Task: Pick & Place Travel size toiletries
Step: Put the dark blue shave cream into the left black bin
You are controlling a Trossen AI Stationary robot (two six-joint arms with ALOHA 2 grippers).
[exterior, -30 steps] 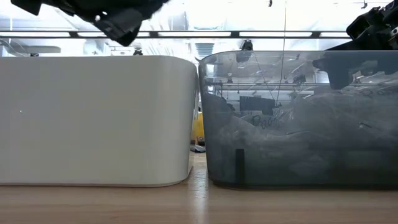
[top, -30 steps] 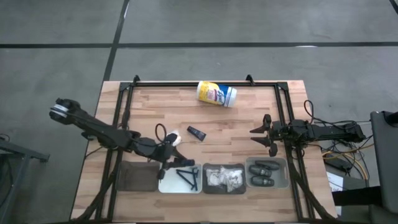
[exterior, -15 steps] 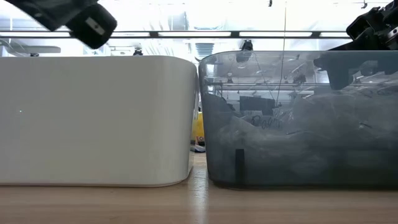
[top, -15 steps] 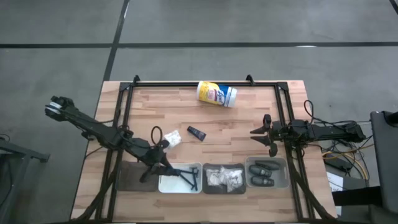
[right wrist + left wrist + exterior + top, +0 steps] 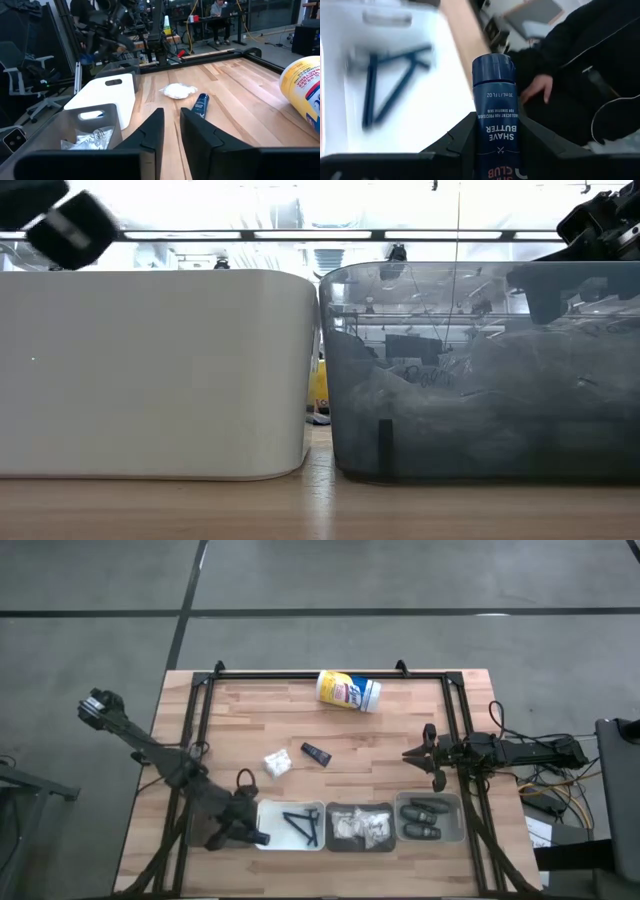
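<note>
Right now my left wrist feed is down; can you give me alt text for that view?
The left gripper holds a small dark blue tube labelled shave butter upright between its fingers. Behind it lies a white tray with thin dark razors, blurred, and a person's hand beyond the table.

High view: straight down on the whole bench [image 5: 380,740]. Low view: bench-top level, hard against the white bin [image 5: 150,370] and grey bin [image 5: 480,370], facing the room behind. Left wrist view: very close over the white bin. Right wrist view: looks across the bench, sharing both bins with the high view.
</note>
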